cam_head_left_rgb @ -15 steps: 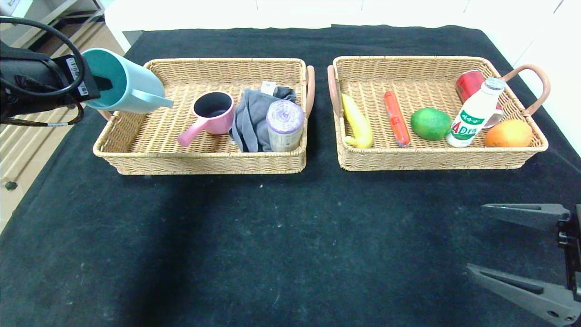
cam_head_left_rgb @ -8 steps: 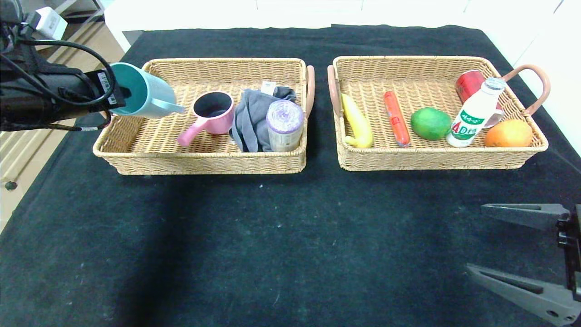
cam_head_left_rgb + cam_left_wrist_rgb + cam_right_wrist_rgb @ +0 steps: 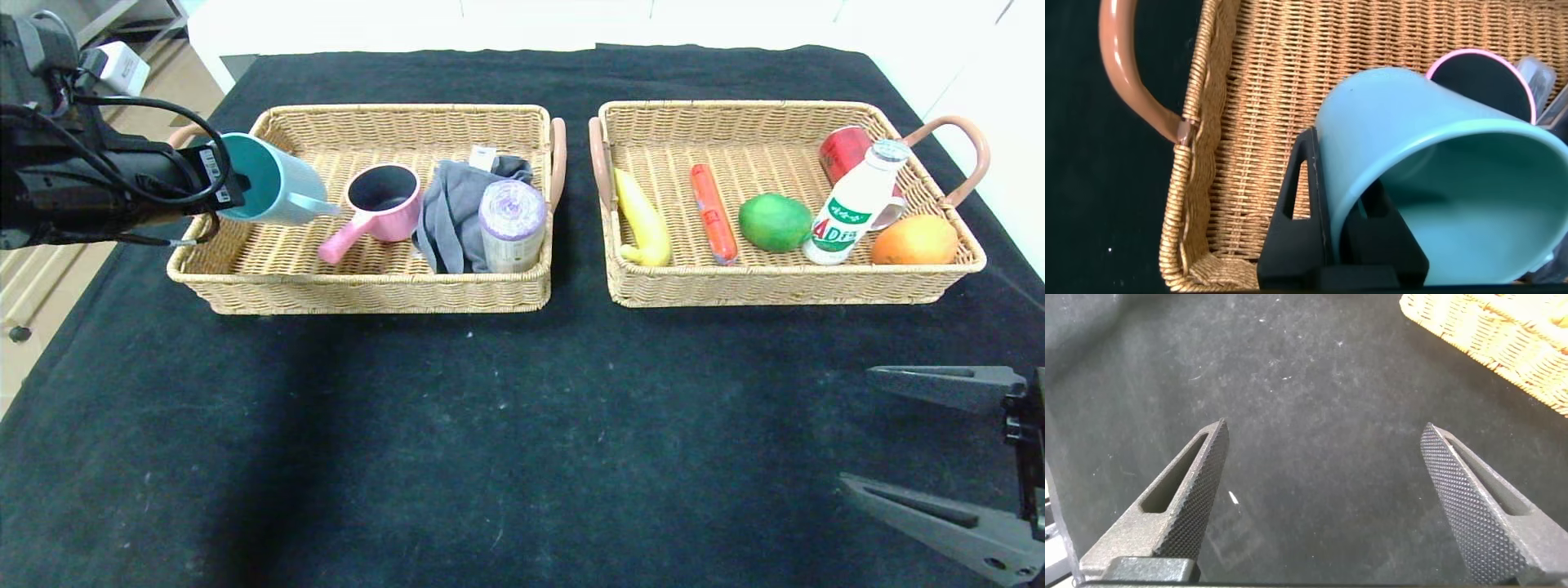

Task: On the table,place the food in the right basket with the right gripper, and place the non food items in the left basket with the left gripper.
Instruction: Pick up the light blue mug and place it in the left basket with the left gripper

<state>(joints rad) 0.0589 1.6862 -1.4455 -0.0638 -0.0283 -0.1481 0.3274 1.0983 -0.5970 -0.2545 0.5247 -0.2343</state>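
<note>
Your left gripper [image 3: 233,181] is clamped on the mug [image 3: 273,189] over the left basket's [image 3: 367,290] left edge; release it and you're done; the right gripper [image 3: 927,453] idles, jaws apart, near the tabletop's front-right corner.

Bright, even light; soft tabletop shadow.

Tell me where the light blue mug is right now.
In the head view the light blue mug is tipped on its side, held by the left gripper over the left end of the left basket, just left of the pink cup.
</note>
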